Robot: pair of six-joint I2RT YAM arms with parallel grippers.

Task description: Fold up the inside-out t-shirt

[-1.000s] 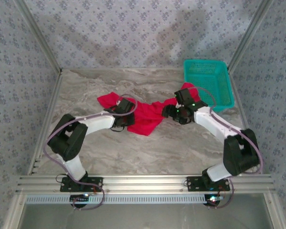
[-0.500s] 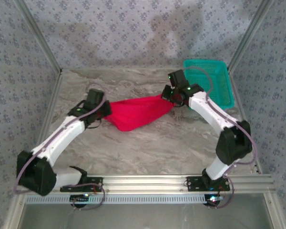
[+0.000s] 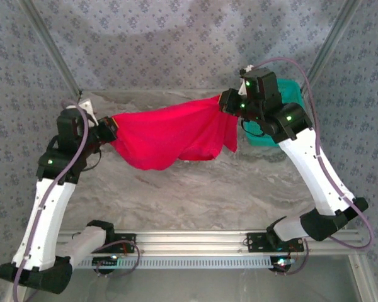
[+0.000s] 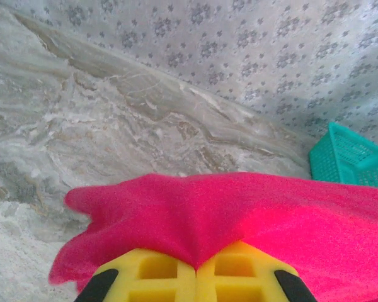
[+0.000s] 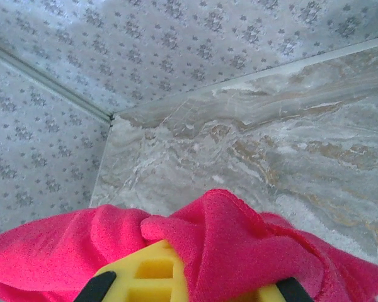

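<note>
The red t-shirt (image 3: pixel 170 135) hangs stretched in the air between both arms, sagging in the middle above the marble table. My left gripper (image 3: pixel 108 126) is shut on its left end; in the left wrist view the yellow fingers (image 4: pixel 152 272) pinch the cloth (image 4: pixel 239 207) between them. My right gripper (image 3: pixel 227 102) is shut on the right end, raised near the back wall. In the right wrist view red cloth (image 5: pixel 239 245) drapes over the yellow fingers (image 5: pixel 148 274). A loose flap dangles below the right gripper.
A teal mesh basket (image 3: pixel 288 88) stands at the back right corner, partly behind the right arm, also seen as the teal basket (image 4: pixel 353 157) in the left wrist view. Patterned walls close in the back and sides. Marble table (image 3: pixel 195 189) lies below the shirt.
Both arms have lifted and spread apart, raising the t-shirt off the table and pulling it wide. The right gripper closed on the cloth during this second.
</note>
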